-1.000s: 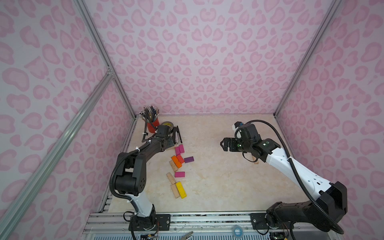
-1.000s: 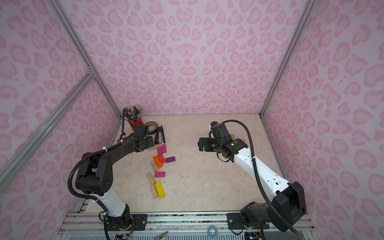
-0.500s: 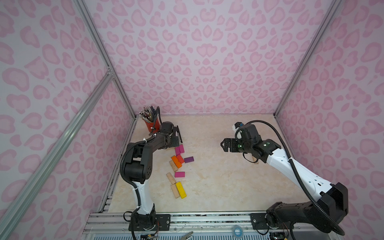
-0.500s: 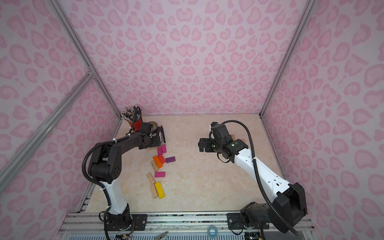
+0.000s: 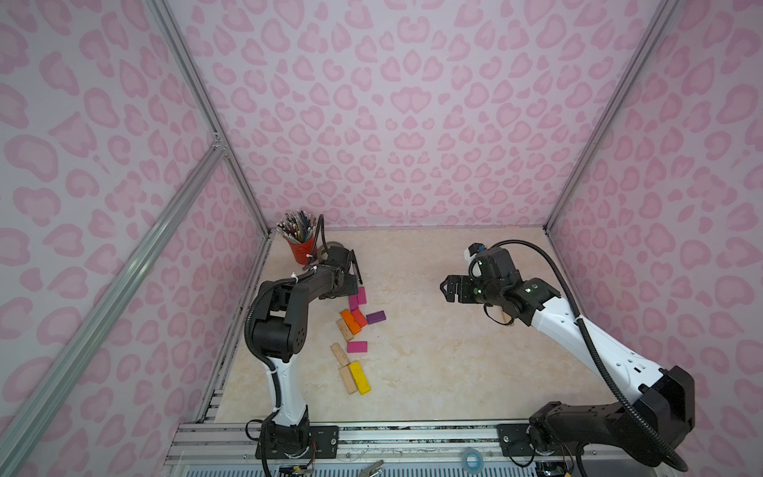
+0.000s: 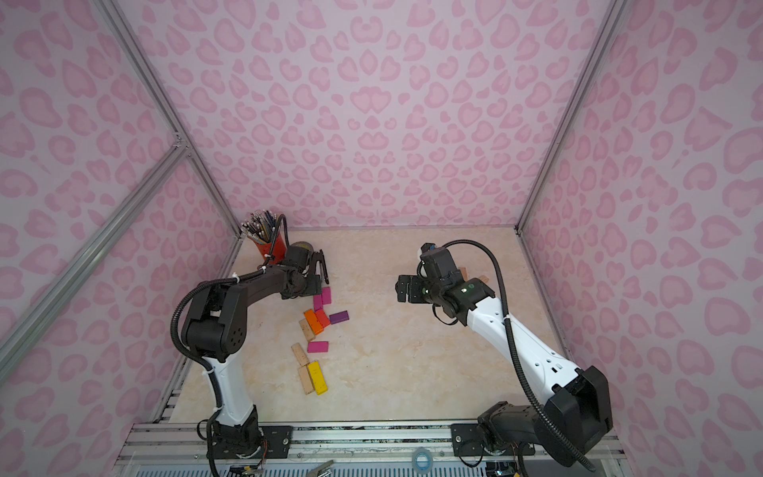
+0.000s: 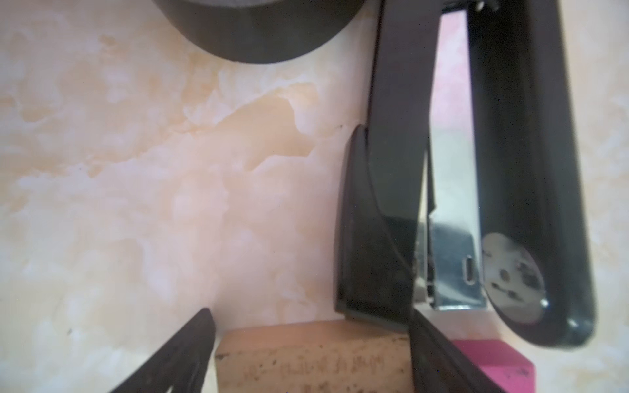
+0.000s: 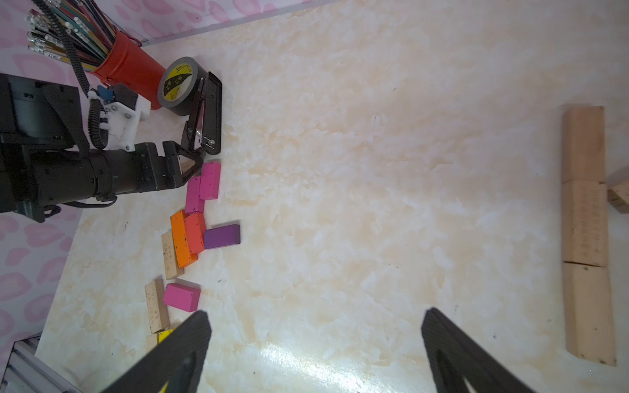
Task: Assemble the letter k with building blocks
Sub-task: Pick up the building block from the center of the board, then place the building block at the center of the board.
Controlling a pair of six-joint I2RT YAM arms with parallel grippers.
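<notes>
Left gripper [image 7: 310, 314]: jaws stand apart, astride a plain wood block [image 7: 313, 357] that lies flat on the table [image 5: 433, 371]. The block's long axis runs from finger to finger, so you have it end to end. One finger overlaps the block's end and a thin seam shows at the other. You cannot tell whether the pads press on it. The block's far long edge is against or just beside the foot of the black stapler [image 7: 510, 170]. A pink block [image 7: 493, 360] lies just outside one finger, and the tape roll [image 7: 258, 30] is a little beyond.

In a top view this spot is left of centre, near the red pencil cup [image 5: 301, 252] at the back-left corner. From here the coloured blocks trail toward the lower frame edge:
- The orange block [image 5: 349, 322] and red block [image 5: 359, 318] lie side by side, upper ends leaning left.
- The purple block [image 5: 375, 317] and magenta block [image 5: 357, 346] lie nearly crosswise.
- The yellow block [image 5: 359, 378] has a wood bar [image 5: 348, 380] flush beside it, and both point roughly up-frame.

Right gripper [image 8: 316, 313]: fingers spread wide with nothing between them, hovering right of centre in both top views. A row of three wood blocks [image 8: 583, 221] lies end to end on one shared axis. In the top views it is mostly hidden under the right arm.

Room: the left wall stands well off the trail. You have the wide stretch of tabletop at frame centre, between the trail and the right gripper, open for moving.
</notes>
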